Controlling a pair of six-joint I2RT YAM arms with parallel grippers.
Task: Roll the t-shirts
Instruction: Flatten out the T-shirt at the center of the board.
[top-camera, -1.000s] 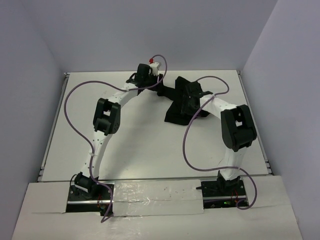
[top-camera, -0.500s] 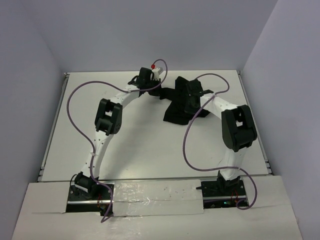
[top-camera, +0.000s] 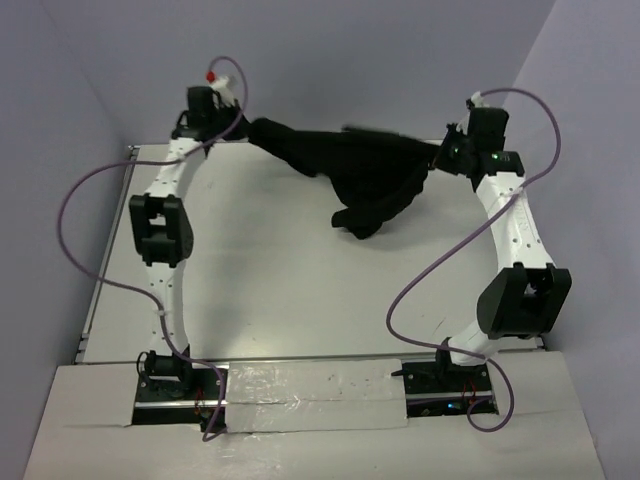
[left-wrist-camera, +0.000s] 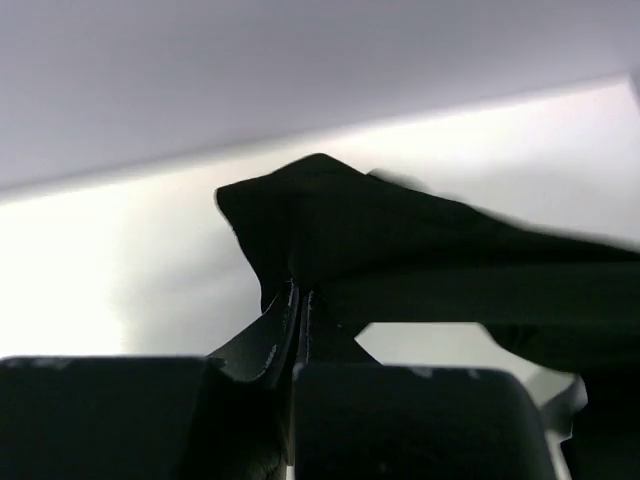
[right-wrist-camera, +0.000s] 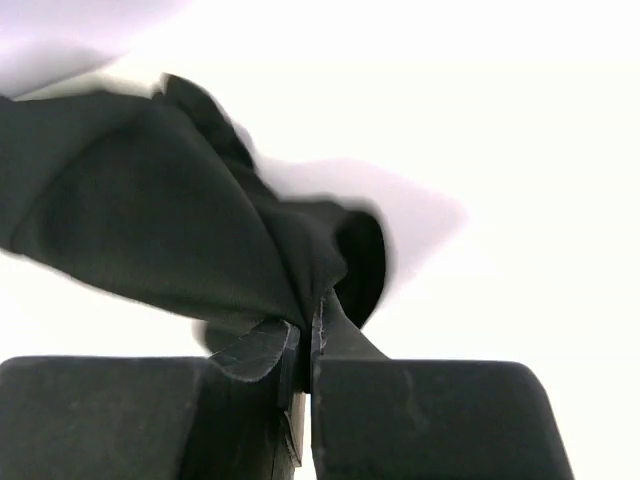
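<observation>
My left end effector (top-camera: 243, 122) and right end effector (top-camera: 447, 156) each pinch one end of the t-shirt (top-camera: 345, 160), stretched between them over the far side of the table (top-camera: 260, 280); its bulk sags nearer the right one.

no readable text, labels or numbers anywhere
</observation>
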